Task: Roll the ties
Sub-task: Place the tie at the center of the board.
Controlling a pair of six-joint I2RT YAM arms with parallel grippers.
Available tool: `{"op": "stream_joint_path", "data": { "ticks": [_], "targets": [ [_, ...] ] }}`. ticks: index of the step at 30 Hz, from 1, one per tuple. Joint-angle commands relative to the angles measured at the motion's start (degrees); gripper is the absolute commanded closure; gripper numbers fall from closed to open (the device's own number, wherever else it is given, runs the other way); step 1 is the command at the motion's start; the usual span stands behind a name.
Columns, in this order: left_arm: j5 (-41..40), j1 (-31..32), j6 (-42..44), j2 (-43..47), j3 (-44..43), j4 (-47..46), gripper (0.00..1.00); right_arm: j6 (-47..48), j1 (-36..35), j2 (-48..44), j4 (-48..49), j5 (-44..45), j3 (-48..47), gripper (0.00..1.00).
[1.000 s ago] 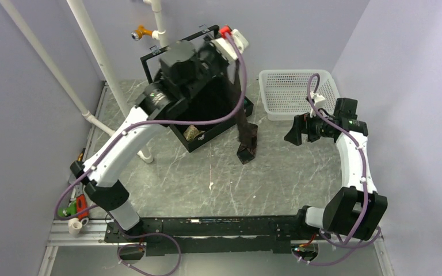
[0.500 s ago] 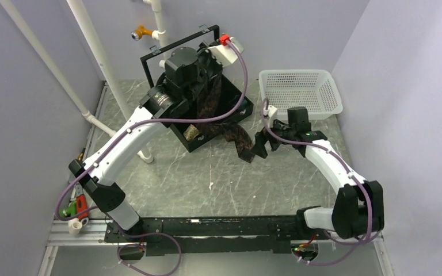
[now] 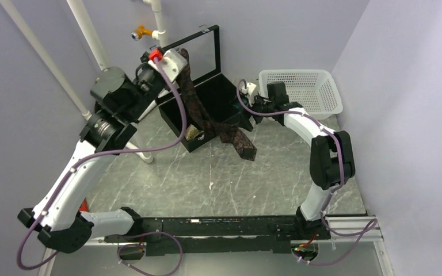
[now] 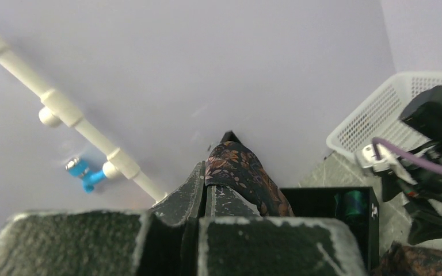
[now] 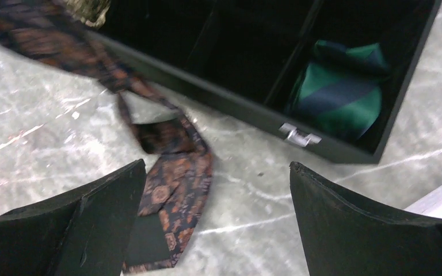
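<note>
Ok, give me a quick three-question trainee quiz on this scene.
1. True or false: the left gripper is shut on the brown tie.
2. Where does the green tie lie? A) in the basket B) in the box C) on the table
3. Fill in: the right gripper is ____.
Key: 1 true; 2 B; 3 open.

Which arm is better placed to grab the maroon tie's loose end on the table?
Right: the right gripper hangs open near the wide end of the tie, while the left gripper is shut on its other end, raised.
</note>
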State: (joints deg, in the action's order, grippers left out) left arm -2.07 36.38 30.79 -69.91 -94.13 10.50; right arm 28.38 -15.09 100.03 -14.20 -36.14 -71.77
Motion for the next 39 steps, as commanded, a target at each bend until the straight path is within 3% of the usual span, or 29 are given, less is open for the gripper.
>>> {"op": "stream_joint_path", "data": {
  "ticks": [1,8,13,18,23,26,33,39],
  "targets": [
    [7.66,-1.11,-0.54,2.48,0.79,-3.93,1.00,3.98,-0.33,5.11,-0.48,-3.71,-7.45,0.06],
    [8.04,-2.65,1.34,2.79,-0.31,-4.01,1.00,4.88,-4.16,9.00,-8.47,-11.45,-15.94,0.10],
    [8.17,-4.30,1.57,2.79,-0.62,-4.60,1.00,8.45,-6.61,2.73,-11.50,-18.96,-8.89,0.06],
    [8.10,-5.13,1.63,3.11,0.21,-4.21,1.00,13.97,-10.91,5.29,-11.27,-16.11,-6.46,0.05],
    [8.24,-6.36,0.95,2.53,-0.62,-4.75,1.00,7.62,-15.12,6.60,4.95,-12.20,-2.58,0.01],
    [9.62,-6.99,0.40,2.61,-1.18,-4.78,1.00,6.44,-16.46,9.18,8.70,-11.58,-5.12,0.00],
    [15.22,-7.31,-0.81,4.53,-2.89,-5.94,1.00,11.05,-17.87,13.79,1.47,-16.23,-13.66,0.00],
    [16.30,-7.36,0.09,7.23,0.45,-12.13,0.99,16.28,-21.32,15.31,-3.57,-17.69,-14.78,0.05]
  ]
}}
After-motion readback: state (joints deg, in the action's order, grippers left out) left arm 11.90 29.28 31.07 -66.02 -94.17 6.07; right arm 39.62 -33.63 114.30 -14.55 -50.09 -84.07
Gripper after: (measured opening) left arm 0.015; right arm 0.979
